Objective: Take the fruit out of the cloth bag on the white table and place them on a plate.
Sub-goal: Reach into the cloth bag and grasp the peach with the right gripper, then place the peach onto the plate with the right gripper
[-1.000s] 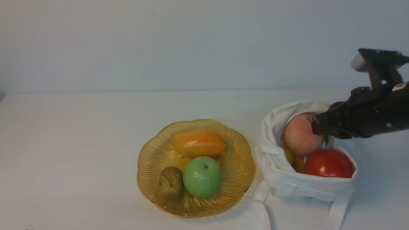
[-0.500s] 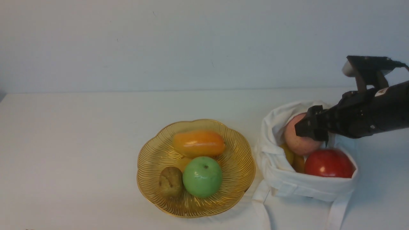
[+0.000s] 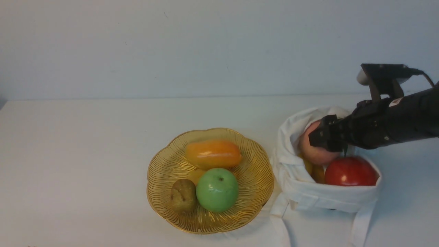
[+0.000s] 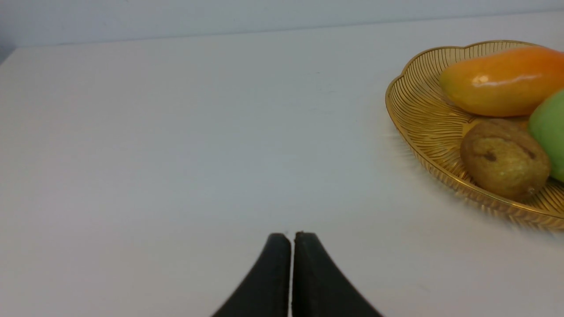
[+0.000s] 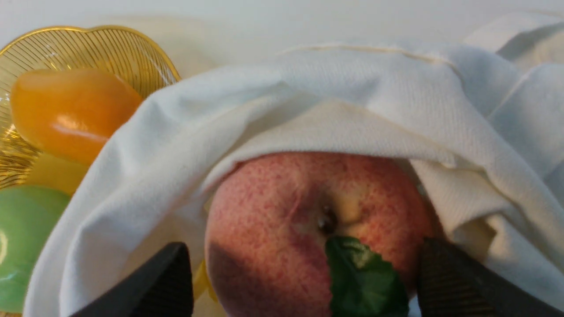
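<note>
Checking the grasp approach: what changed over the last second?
The right gripper moved toward the robot's left and down into the cloth bag. Its open fingers now straddle the peach, which was nudged slightly leftward; nothing is gripped yet. The red apple and the bag rim shifted slightly. The plate stayed put.

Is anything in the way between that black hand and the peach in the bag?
Nothing visible. The right hand is open with a finger on either side of the peach; the bag only drapes over its far side.
</note>
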